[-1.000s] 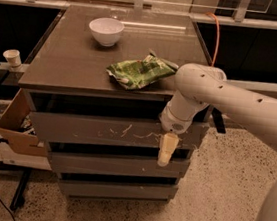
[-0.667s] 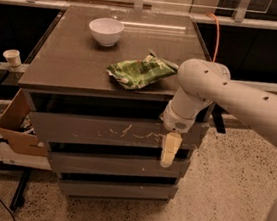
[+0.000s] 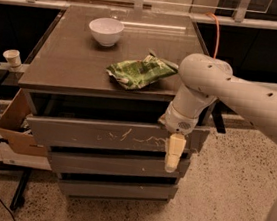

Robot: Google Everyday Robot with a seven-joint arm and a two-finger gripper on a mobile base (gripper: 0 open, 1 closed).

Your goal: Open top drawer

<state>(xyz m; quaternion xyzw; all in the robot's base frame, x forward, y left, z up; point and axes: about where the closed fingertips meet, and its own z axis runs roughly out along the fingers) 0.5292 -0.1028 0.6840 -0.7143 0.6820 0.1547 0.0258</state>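
Gripper (image 3: 171,163) is hanging tip-down right in front of the right end of the top drawer (image 3: 95,135), and its tip dips past the seam onto the middle drawer (image 3: 107,163) below. Spread or closed? Honestly can't tell from this angle, it just reads as one cream-coloured piece.

What's changed over the last second: it has slid a bit to the right along the scratched drawer front and risen slightly, and the arm (image 3: 241,95) has drifted over with it. The drawer itself has slid out a little as far as I can see. There's a bigger dark gap under the tabletop (image 3: 68,68), and the top drawer front now sits further out over the middle one.

My read is that it has hooked the top drawer and the pull has started. With no handle on that front, it's pulling by the top edge.

Up top, a crumpled green snack bag (image 3: 140,71) lies near the front right of the tabletop, close to the left of the arm, with a white bowl (image 3: 106,30) further back. A cardboard box (image 3: 13,122) sits against the cabinet's left side, and there's a paper cup (image 3: 12,58) beyond that.
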